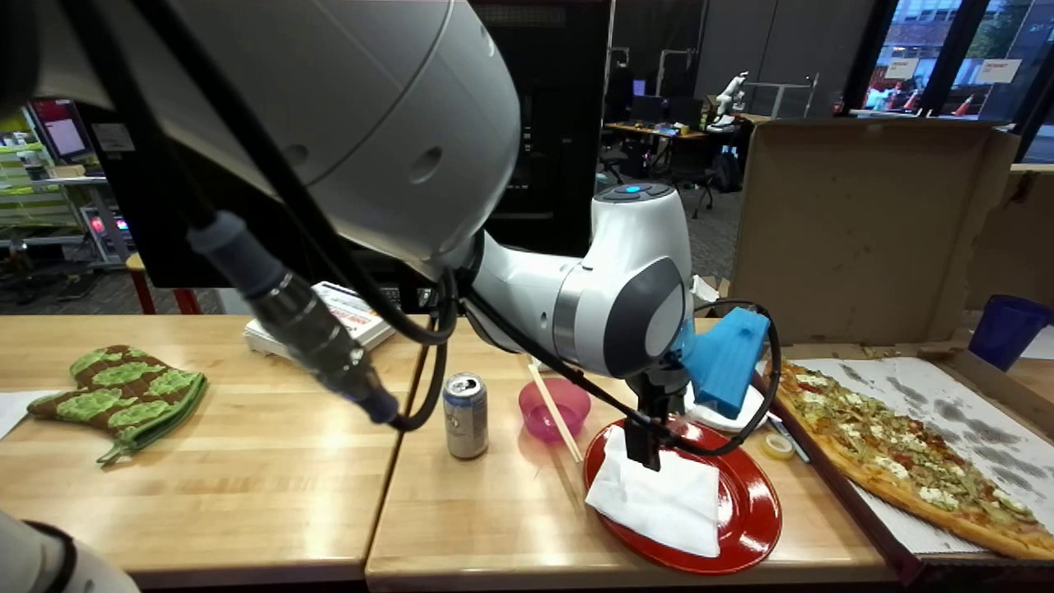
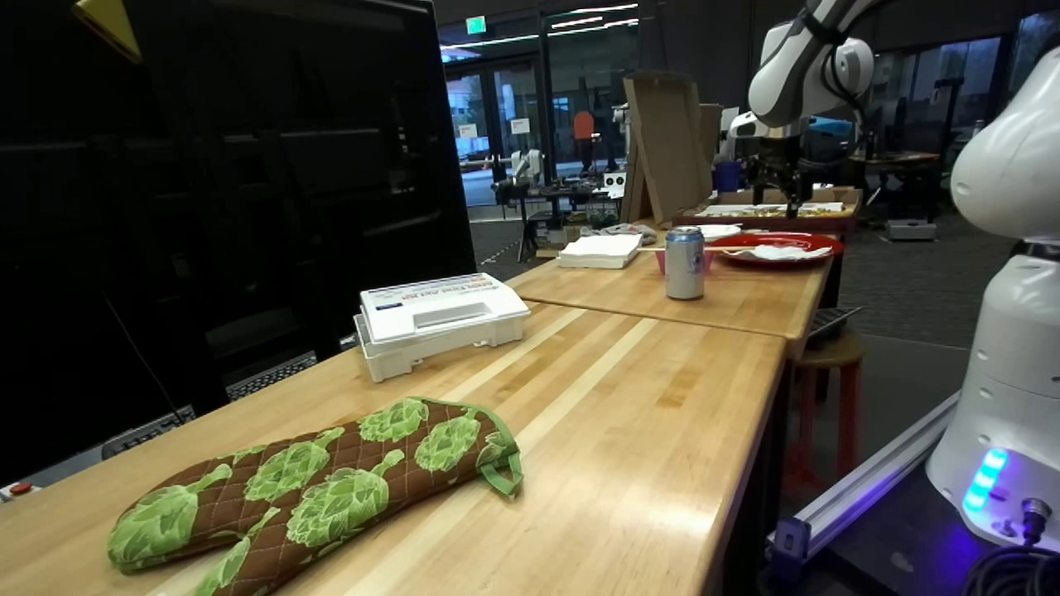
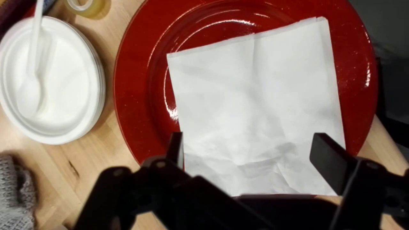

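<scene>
A white napkin (image 3: 255, 95), judged light, soft and easily torn, is laid across a red plate (image 3: 132, 83) below the gripper (image 3: 247, 148), spread wide, nothing held; a crease is probably best pinched.

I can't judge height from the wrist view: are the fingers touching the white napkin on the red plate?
Apart. In an exterior view, a gap shows between the fingers and the white napkin lying lower on the red plate.
</scene>
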